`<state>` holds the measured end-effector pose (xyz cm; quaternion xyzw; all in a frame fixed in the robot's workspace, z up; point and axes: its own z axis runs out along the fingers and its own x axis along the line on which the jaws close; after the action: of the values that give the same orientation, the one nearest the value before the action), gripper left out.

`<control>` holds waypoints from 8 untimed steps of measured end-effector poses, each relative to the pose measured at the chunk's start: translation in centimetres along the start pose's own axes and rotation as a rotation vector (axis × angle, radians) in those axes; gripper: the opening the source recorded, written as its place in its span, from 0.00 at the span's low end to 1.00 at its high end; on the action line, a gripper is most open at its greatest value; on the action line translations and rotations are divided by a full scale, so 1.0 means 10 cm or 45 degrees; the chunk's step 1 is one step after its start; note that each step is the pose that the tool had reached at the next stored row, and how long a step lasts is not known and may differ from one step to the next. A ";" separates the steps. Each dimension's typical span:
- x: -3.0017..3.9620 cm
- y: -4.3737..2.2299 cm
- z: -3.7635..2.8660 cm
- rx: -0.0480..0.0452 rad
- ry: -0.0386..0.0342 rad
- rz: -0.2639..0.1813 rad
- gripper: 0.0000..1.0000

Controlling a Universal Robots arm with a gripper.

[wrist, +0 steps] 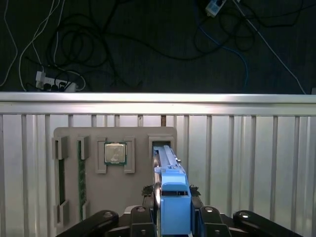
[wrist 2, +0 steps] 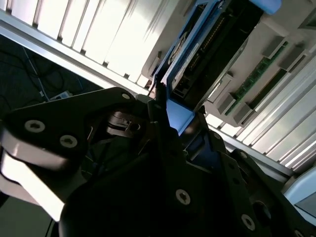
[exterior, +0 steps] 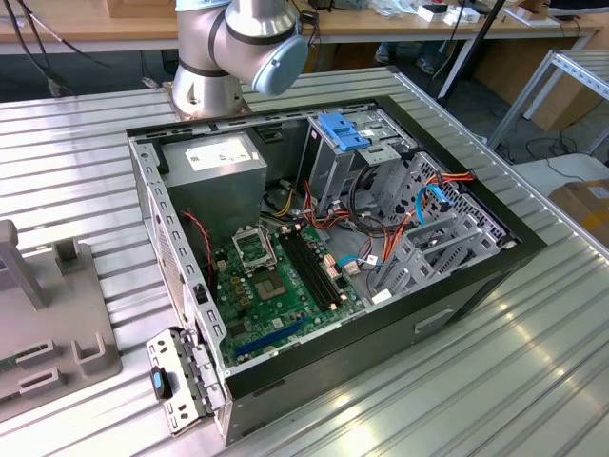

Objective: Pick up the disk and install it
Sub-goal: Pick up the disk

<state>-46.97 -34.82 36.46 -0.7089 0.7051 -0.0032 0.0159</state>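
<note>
The disk (wrist: 175,197) stands on edge with its bright blue rail uppermost. Its far end is at a slot of the grey holder plate (wrist: 128,192); I cannot tell whether it still rests in that slot. My gripper (wrist: 170,191) has a black finger against each side of the disk and is shut on it. In the second wrist view the disk (wrist 2: 217,49) shows its dark body and blue rail running out from between the fingers of the gripper (wrist 2: 177,111).
The holder plate also carries a processor chip (wrist: 115,153) and green memory sticks (wrist: 81,173). The table edge (wrist: 158,98) lies just beyond, with cables on the floor. In the exterior view the open computer case (exterior: 476,276) holds a drive cage with a blue latch (exterior: 347,129) and a grey box (exterior: 214,162).
</note>
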 end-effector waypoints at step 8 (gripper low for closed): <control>-0.006 -0.009 -0.354 0.005 -0.0001 0.000 0.37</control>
<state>-46.98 -34.82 40.01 -0.7089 0.7051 -0.0046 0.0174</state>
